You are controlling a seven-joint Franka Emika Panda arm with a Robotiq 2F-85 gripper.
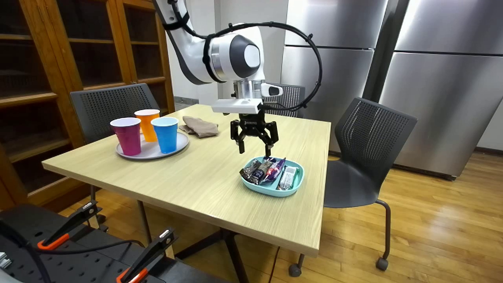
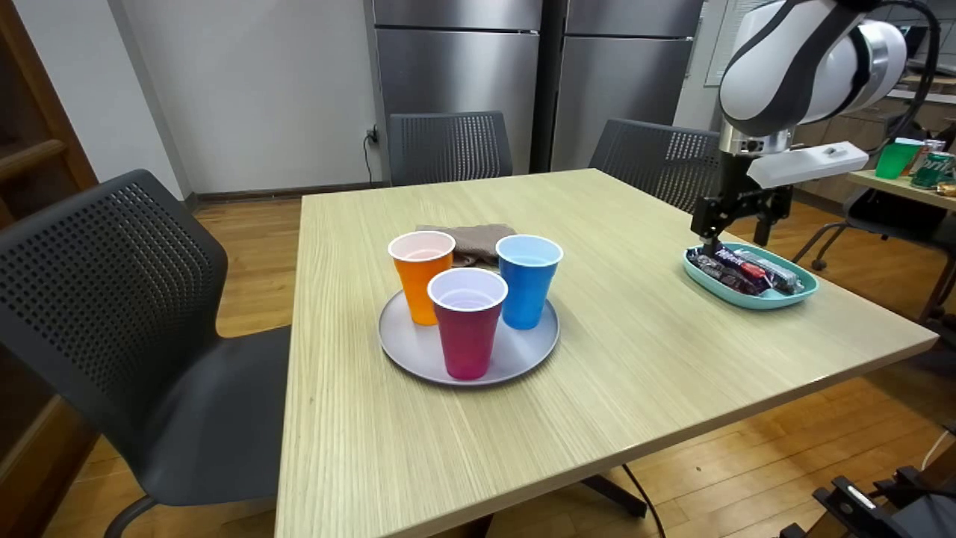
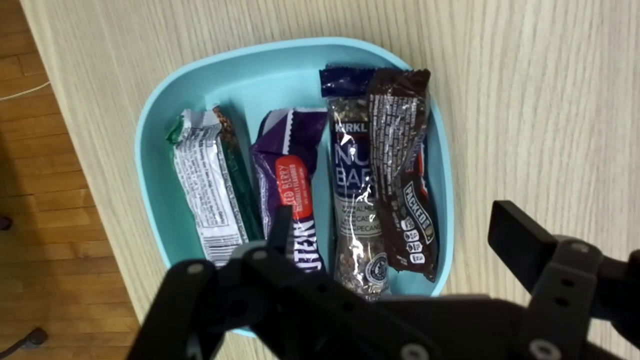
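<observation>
Trainee: In what condition were the jaws?

Technician: Spread wide, positioned above the turquoise tray (image 3: 280, 92). In the wrist view, one jaw overlapped the purple-wrapped bar (image 3: 292, 175); the opposite jaw appeared outside the rim, against the table (image 3: 525, 125). Neither jaw made contact.

Trainee: What did the tray contain?

Technician: Four bars. Left to right in the wrist view: the silver-and-green bar (image 3: 205, 185), the purple-wrapped bar, the nut bar (image 3: 352, 190) and the brown-wrapped bar (image 3: 397, 170). The last lay partly over the nut bar.

Trainee: What else was on the table?

Technician: Well apart from the tray, a grey plate (image 2: 405, 345) supported an orange cup (image 2: 420, 291), a blue cup (image 2: 526, 291) and a magenta cup (image 2: 468, 332), all upright. A brown cloth (image 1: 200, 127) lay crumpled near the plate.

Trainee: And beyond the table?

Technician: Dark chairs (image 1: 365, 153) stood around it. Stainless-steel refrigerators (image 1: 330, 86) formed the background in both exterior views.
</observation>
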